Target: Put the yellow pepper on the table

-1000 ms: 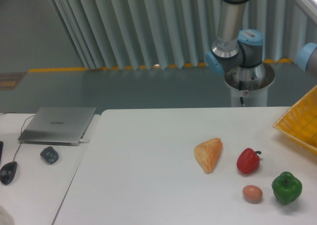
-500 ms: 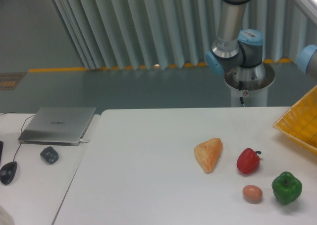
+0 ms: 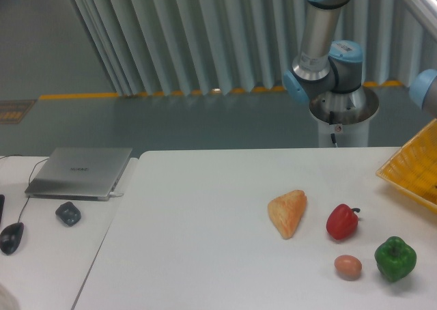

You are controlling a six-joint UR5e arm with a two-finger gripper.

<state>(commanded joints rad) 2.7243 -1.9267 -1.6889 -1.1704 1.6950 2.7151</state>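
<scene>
**Claw out of sight, yellow pepper not seen yet**

Claw first: it is nowhere in the picture. Only the arm [image 3: 321, 57] shows, standing on its base behind the far edge of the desk [image 3: 205, 242], and more of it leaves the frame at the top right. So I cannot tell if the claw is open or closed, or if it has hold of anything.

No yellow pepper shows either. It is not on the desk. It could be in the basket [image 3: 413, 173], which pokes in tilted at the right edge, but only a corner of the basket shows and no pepper can be made out in it. It could also be off the picture. I cannot tell which.

Because the pepper is hidden, I cannot say which way its stem points or how its long side lies.

On the desk lie a piece of bread [image 3: 287, 213], a red pepper [image 3: 342, 221], an egg [image 3: 348, 266] and a green pepper [image 3: 395, 258]. They sit near each other on the right side. The red pepper's stem points up and to the right.

I think the job is not done yet. The yellow pepper has still to come down onto the white top. The left and middle of the desk have lots of bare room for it.
</scene>
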